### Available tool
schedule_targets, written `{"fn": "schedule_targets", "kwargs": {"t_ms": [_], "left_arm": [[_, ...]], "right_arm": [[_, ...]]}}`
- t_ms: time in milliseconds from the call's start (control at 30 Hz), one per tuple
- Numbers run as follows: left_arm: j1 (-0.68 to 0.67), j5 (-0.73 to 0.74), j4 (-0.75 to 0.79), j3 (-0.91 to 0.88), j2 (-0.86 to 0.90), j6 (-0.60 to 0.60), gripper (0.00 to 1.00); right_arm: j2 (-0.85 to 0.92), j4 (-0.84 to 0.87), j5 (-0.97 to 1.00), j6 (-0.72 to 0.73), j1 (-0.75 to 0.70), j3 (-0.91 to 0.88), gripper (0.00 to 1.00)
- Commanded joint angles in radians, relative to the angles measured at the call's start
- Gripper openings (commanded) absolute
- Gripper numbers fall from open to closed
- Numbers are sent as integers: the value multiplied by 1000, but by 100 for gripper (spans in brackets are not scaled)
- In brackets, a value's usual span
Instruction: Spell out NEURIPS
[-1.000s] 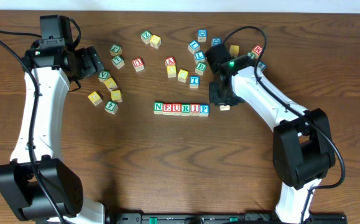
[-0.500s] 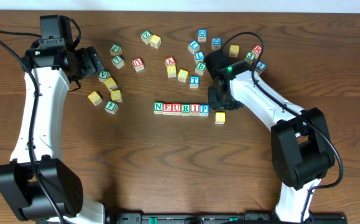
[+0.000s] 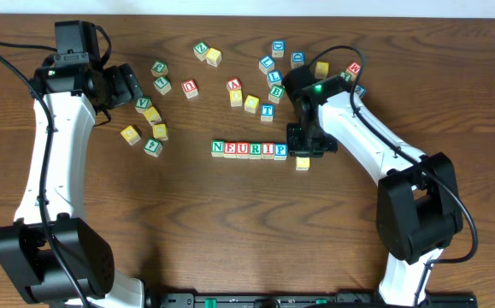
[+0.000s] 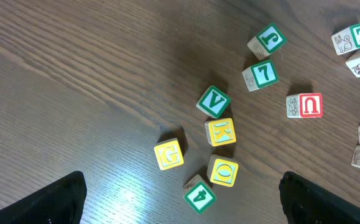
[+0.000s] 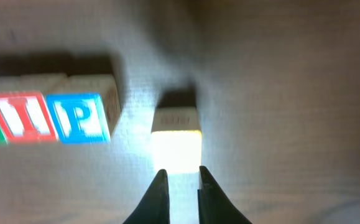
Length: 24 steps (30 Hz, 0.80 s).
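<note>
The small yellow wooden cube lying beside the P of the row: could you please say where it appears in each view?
Overhead: yellow wooden cube right of centre, just lower right of the blue P cube.
Left wrist: not in it.
Right wrist: centre, glaring, ahead of the right tool.
Shared landmark: the blue P cube.

Yellow cube (image 3: 303, 162) — blue P (image 3: 280, 151)

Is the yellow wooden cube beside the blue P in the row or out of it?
Out. The yellow wooden cube sits apart from the blue P cube, not lined up with it.
</note>
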Motion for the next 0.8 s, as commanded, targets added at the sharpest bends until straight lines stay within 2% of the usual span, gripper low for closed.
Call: {"fn": "schedule_targets", "kwargs": {"t_ms": [0,167,367,600,767], "left_arm": [[2,-8,-3,9,13,-2,97],[2,-8,-3,9,13,-2,98],[2,-8,-3,9,13,-2,98],[2,-8,-3,9,13,-2,98],[2,-8,-3,9,13,-2,97]], "right_arm": [[-25,-37,-40,5,40,-14,1],[-25,-69,-32,5,85,-39,1],[-25,-41,74,19,90,-108,2],[-25,151,127,25,87,-204,11],[-25,234,137,24,84,-235,11]]}}
